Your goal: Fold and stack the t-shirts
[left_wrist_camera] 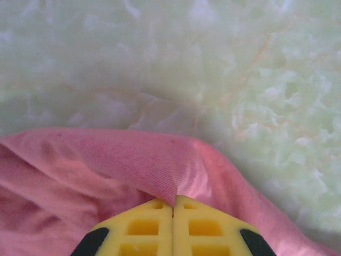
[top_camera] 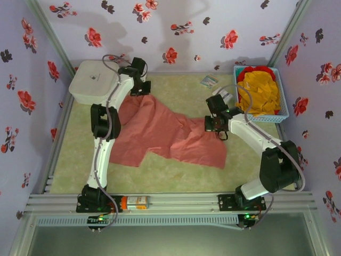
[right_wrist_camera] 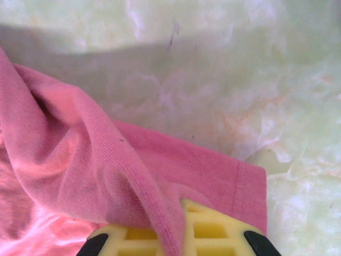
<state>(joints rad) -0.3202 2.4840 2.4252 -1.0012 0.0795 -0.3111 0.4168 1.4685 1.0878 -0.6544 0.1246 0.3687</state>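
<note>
A salmon-pink t-shirt (top_camera: pixel 160 133) lies rumpled across the middle of the pale green mat. My left gripper (top_camera: pixel 140 88) is at the shirt's far left corner. In the left wrist view its yellow fingers (left_wrist_camera: pixel 144 224) are pressed together, pinching a fold of the pink cloth (left_wrist_camera: pixel 106 160). My right gripper (top_camera: pixel 214 126) is at the shirt's right edge. Its yellow fingers (right_wrist_camera: pixel 218 229) are closed on a ridge of pink cloth (right_wrist_camera: pixel 69 154), beside a hemmed edge. Mustard-yellow t-shirts (top_camera: pixel 262 93) and a red one (top_camera: pixel 256 71) fill a blue basket (top_camera: pixel 283 109) at the back right.
A white rounded-square box (top_camera: pixel 93 80) stands at the back left, right behind the left arm. A small packet (top_camera: pixel 209 81) lies on the mat near the back wall. Flowered walls close in three sides. A metal rail (top_camera: pixel 176 202) runs along the near edge.
</note>
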